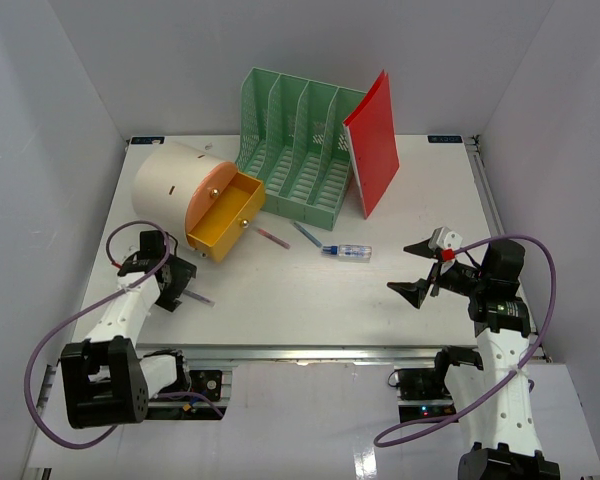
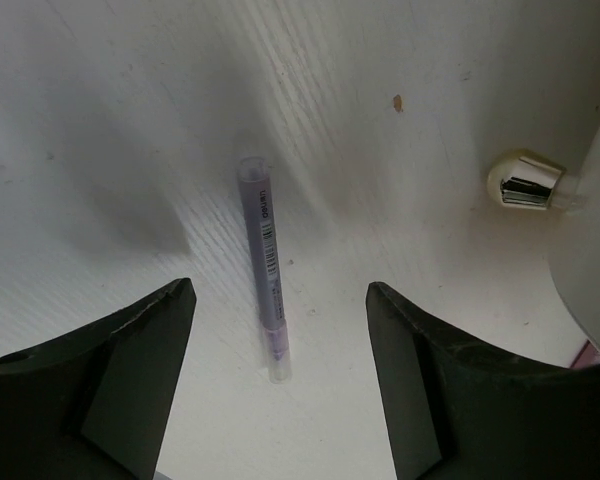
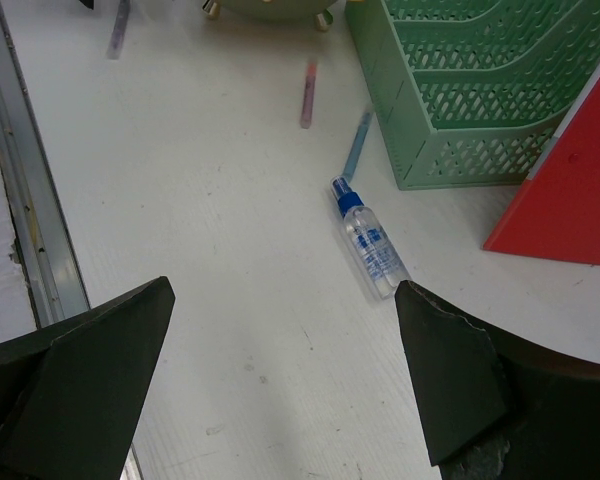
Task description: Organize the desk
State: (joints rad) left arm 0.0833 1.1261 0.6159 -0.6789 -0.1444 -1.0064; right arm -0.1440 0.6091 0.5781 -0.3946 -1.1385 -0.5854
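Across the floor of the white-walled enclosure lies the large flat white rectangular worktop (image 1: pixel 310 300). Its thin metal rail runs along the near edge, just ahead of the two arm bases, and along the right edge.

Toward the near left corner, the left gripper (image 2: pixel 280 300) stands wide open and holds nothing. A slim translucent purple plastic pen (image 2: pixel 265 265) lies flat on the worktop between its two black fingers, touching neither.

Just beyond it, in the far left part, a big beige cylinder with an orange face (image 1: pixel 175 185) lies on its side. A yellow drawer (image 1: pixel 225 215) is pulled out of that face toward the middle.

At the middle of the far edge stands a green slotted plastic file rack (image 1: pixel 295 150). A flat red folder (image 1: pixel 372 140) leans tilted against its right end.

In front of the rack lie a thin pink pen (image 1: pixel 273 238) and a thin blue pen (image 1: pixel 306 234), close together but apart. Just right of them, a small clear spray bottle with a blue cap (image 1: pixel 346 251) lies on its side.

Near the right edge, the right gripper (image 3: pixel 285 300) hangs above the worktop with its jaws spread as wide as they go, empty. It points toward the bottle and is well apart from it.
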